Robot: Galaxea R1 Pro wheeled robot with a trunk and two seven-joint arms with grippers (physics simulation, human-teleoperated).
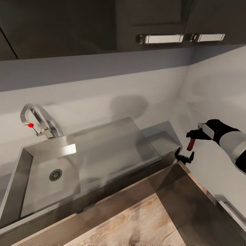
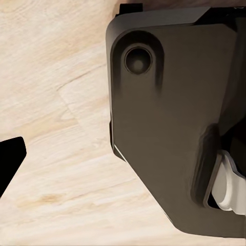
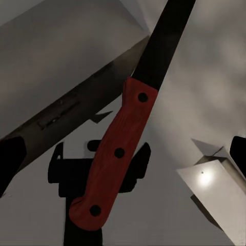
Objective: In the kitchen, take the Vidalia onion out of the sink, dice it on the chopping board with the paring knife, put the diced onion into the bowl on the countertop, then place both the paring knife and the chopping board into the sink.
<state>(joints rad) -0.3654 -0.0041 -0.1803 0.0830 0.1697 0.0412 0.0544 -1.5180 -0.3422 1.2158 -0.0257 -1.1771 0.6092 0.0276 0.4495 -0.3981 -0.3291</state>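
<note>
Domestic kitchen, simulator render. Landmark: brushed-steel sink [image 1: 41,177] with round drain and flat drainboard alongside. Chrome tap [image 1: 36,119] with red dot stands at the sink's back rim. Grey countertop [image 1: 218,164] runs on past the drainboard into a corner. Pale wall behind the sink; dark wall cabinets [image 1: 102,24] above it, with bar handles [image 1: 160,38]. Wood-grain floor [image 1: 136,225] below its front.

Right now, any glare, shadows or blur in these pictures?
Head view: bright glare patch on the sink, a soft round shadow on the wall behind it. Right wrist view: knife sharp, a black shape behind its handle, a bright spot nearby. Left wrist view: close, dark housing, slightly soft.
</note>
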